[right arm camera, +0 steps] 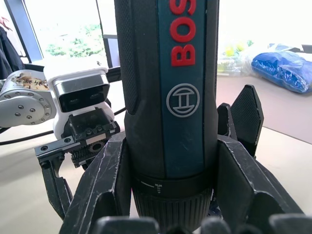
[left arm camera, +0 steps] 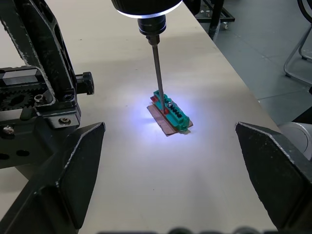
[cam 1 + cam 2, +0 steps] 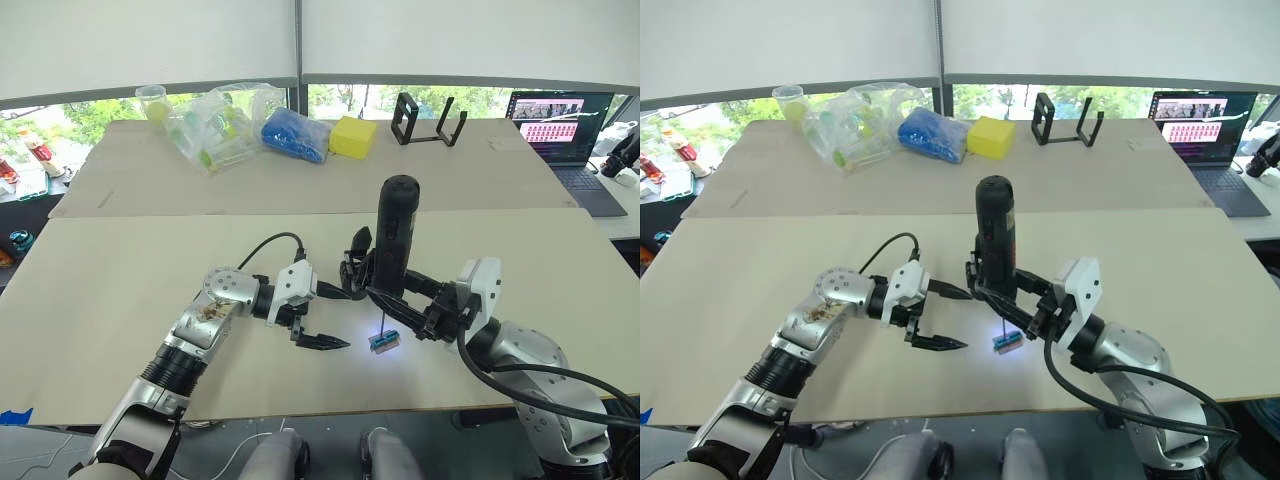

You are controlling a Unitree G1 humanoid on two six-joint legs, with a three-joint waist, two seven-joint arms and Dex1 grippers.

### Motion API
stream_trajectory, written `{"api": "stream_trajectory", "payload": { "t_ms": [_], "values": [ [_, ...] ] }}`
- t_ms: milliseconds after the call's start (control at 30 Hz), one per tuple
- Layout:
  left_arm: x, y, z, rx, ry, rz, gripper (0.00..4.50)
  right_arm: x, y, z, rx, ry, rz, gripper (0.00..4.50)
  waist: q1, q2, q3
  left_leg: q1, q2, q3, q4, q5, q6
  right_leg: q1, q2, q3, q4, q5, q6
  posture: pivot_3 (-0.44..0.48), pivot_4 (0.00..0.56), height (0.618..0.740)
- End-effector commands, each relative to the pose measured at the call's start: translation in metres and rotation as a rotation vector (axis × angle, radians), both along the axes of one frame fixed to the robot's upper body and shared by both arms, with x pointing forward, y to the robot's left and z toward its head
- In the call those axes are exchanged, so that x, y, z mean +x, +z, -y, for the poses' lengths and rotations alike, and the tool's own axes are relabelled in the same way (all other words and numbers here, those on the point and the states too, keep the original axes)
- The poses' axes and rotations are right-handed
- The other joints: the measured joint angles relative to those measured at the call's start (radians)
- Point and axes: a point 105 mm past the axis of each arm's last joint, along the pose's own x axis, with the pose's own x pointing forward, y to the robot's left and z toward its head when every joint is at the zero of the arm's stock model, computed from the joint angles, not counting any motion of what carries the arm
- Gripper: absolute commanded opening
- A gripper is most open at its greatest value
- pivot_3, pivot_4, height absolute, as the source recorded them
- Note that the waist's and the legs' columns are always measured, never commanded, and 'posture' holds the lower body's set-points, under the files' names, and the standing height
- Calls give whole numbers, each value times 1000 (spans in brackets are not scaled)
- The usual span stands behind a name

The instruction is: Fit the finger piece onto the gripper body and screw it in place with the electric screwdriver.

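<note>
Electric screwdriver (image 3: 396, 232) held upright in right gripper (image 1: 168, 195), fingers clamped around the lower barrel just above the chuck; grip low on the body judged to steady the thin bit (image 2: 157, 66), which points straight down; tip light on, casting a bluish pool on the table (image 3: 120, 280); bit tip resting on or just above a screw head on the small green-and-tan block (image 2: 169, 113), contact not certain from these views; block lying flat and unsupported on the table, between the two grippers and close to the near edge; left gripper (image 3: 318, 315) empty, fingers spread wide, hovering just beside the block on the robot's left and aimed toward it, apparently placed to brace or to watch the bit through its wrist camera; small chunky black part (image 3: 356, 268), possibly the gripper body, just behind the screwdriver, partly hidden, identity not confirmed; finger piece not identified with certainty. At the far side of the table: black open-frame stand (image 3: 428, 122), yellow block (image 3: 353, 137), blue bundle (image 3: 293, 134), clear plastic bags (image 3: 218, 125), laptop (image 3: 560, 125) at far right. Judgement: driver engaged on the block rather than on the gripper body; fitting not seen done; risk of the loose block spinning or sliding under torque.
</note>
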Motion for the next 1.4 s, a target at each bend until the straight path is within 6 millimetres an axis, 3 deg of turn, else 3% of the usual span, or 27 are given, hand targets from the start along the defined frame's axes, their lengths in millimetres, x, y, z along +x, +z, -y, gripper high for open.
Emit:
{"api": "stream_trajectory", "payload": {
  "t_ms": [33, 267, 667, 1400],
  "values": [
    [2, 8, 0, -10, -1, 40, 4500, -9, 30, -2, 35, 16, 125, 1915, 0, 0, 0, 0, 0, 0, 0, 0, 0, 0, 0, 0, 0, 0, 0, 0, 150, 740],
    [1, 6, 1, -9, -12, 36, 4500, -17, 42, 4, 60, -7, 129, 1915, 1, 0, 0, 0, 0, 0, 0, 0, 0, 0, 0, 0, 0, 0, 0, 0, 150, 740],
    [-6, 2, 5, 5, -58, 15, 4500, -18, 27, 6, 48, -26, 80, 1915, 0, 0, 0, 0, 0, 0, 0, 0, 0, 0, 0, 0, 0, 0, 0, 0, 150, 740],
    [-5, 3, 3, 4, -44, 19, 4500, -14, 31, 3, 58, -17, 91, 1915, 0, 0, 0, 0, 0, 0, 0, 0, 0, 0, 0, 0, 0, 0, 0, 0, 150, 740]
  ]
}}
